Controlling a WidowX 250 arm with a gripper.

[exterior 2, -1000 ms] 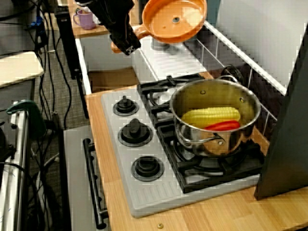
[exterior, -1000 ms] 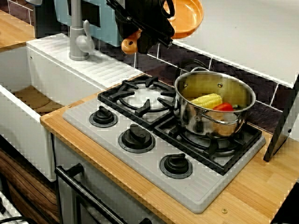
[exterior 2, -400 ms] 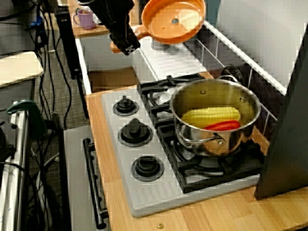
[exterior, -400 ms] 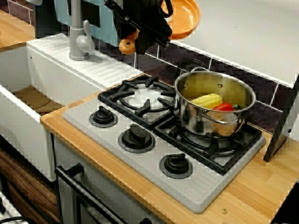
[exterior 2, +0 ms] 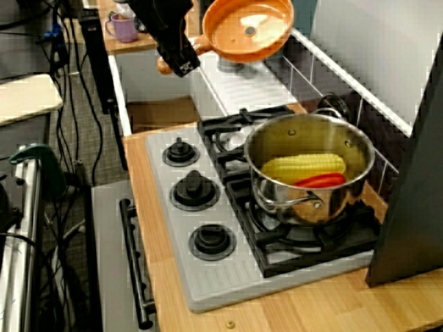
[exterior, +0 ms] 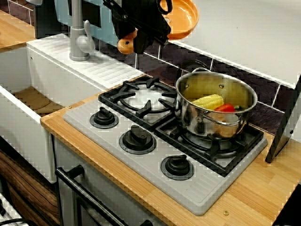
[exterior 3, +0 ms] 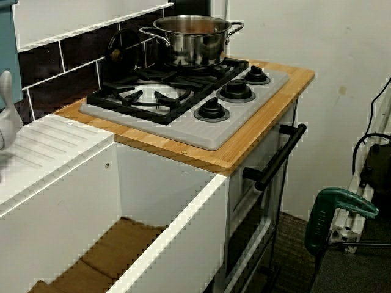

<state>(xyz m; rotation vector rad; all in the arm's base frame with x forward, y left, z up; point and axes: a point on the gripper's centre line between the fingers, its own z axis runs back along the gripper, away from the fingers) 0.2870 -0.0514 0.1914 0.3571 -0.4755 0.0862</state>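
Observation:
My black gripper (exterior: pixel 135 38) hangs high over the back of the counter, shut on the wooden-tipped handle of an orange pan (exterior: pixel 182 19). Seen from the stove's end, the gripper (exterior 2: pixel 181 57) holds the pan (exterior 2: pixel 248 29) tilted, its inside facing that camera, above the drainboard behind the back-left burner. On the back-right burner stands a steel pot (exterior: pixel 207 126) with a corn cob (exterior: pixel 208 100) and a red pepper (exterior: pixel 225 108) inside. From the stove's end the pot (exterior 2: pixel 304 202) shows both the corn (exterior 2: pixel 303 166) and the pepper (exterior 2: pixel 320 180). The view from the sink shows the pot (exterior 3: pixel 192 50) but no gripper.
The grey stove top (exterior: pixel 117 155) has three knobs along its front and black grates. A grey faucet (exterior: pixel 77 33) and ribbed drainboard (exterior: pixel 94 63) sit beside a white sink (exterior: pixel 28 101). A black panel (exterior: pixel 284 132) leans at the right; a purple mug (exterior 2: pixel 123 28) stands far back.
The gripper and the orange pan have drifted slightly left, away from the pot and toward the faucet. Pot and food have not moved.

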